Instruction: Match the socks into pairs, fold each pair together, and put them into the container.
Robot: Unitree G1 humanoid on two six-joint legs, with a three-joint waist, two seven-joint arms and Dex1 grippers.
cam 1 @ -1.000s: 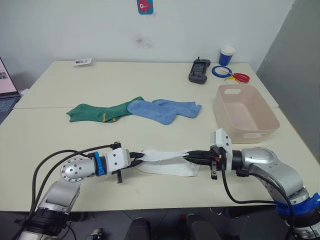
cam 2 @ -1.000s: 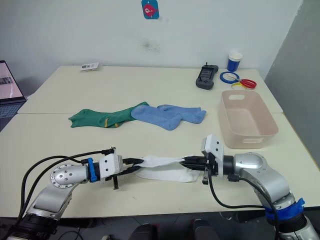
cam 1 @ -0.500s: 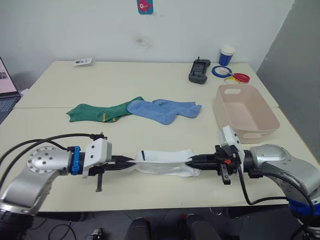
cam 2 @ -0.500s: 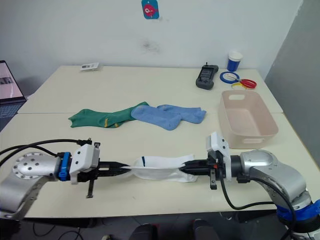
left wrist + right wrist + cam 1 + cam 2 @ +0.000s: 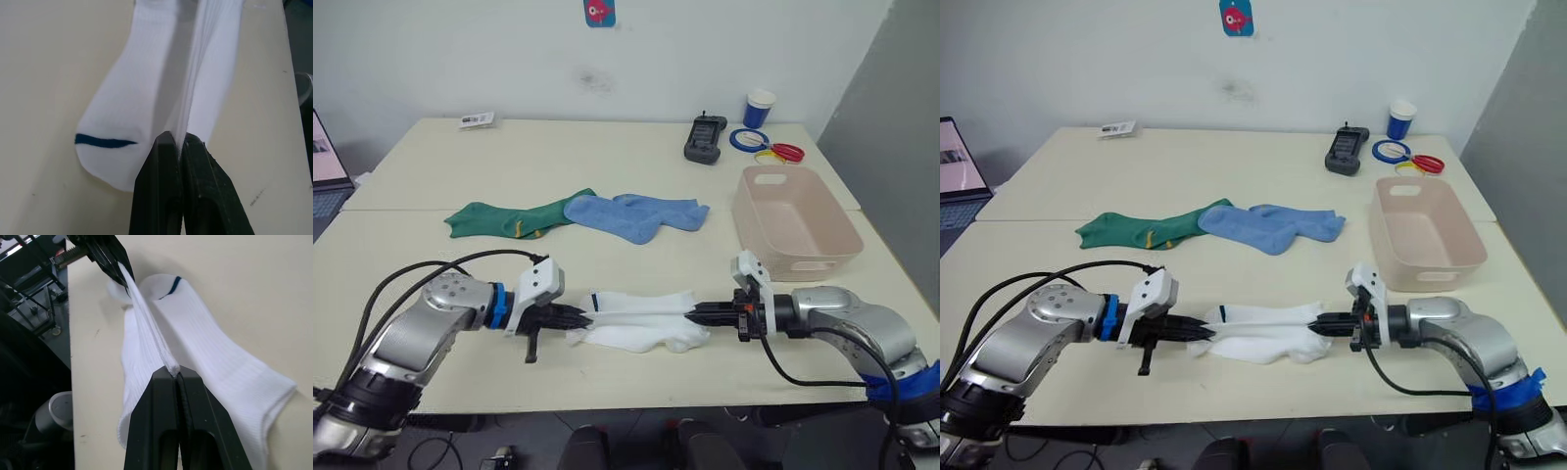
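Two white socks [image 5: 641, 319] lie near the table's front edge, one with a dark stripe at its toe [image 5: 105, 142]. The upper sock is stretched taut between my grippers over the other one. My left gripper [image 5: 590, 315] is shut on its left end [image 5: 180, 139]. My right gripper [image 5: 690, 314] is shut on its right end [image 5: 175, 373]. Dark green socks [image 5: 504, 219] and light blue socks [image 5: 636, 215] lie overlapping at mid-table. The pale pink container [image 5: 793, 220] stands at the right with nothing in it.
At the back right are a black device [image 5: 704, 138], a blue-and-white cup [image 5: 758, 108], a blue tape ring [image 5: 745, 139] and red scissors [image 5: 781, 152]. A small card [image 5: 476, 120] lies at the back left. A laptop [image 5: 323, 171] sits at the far left.
The stretched white sock has stayed low over the other white sock. My left arm swung out to the left and came back in. My left gripper closed and my right one stayed shut on the sock's ends.
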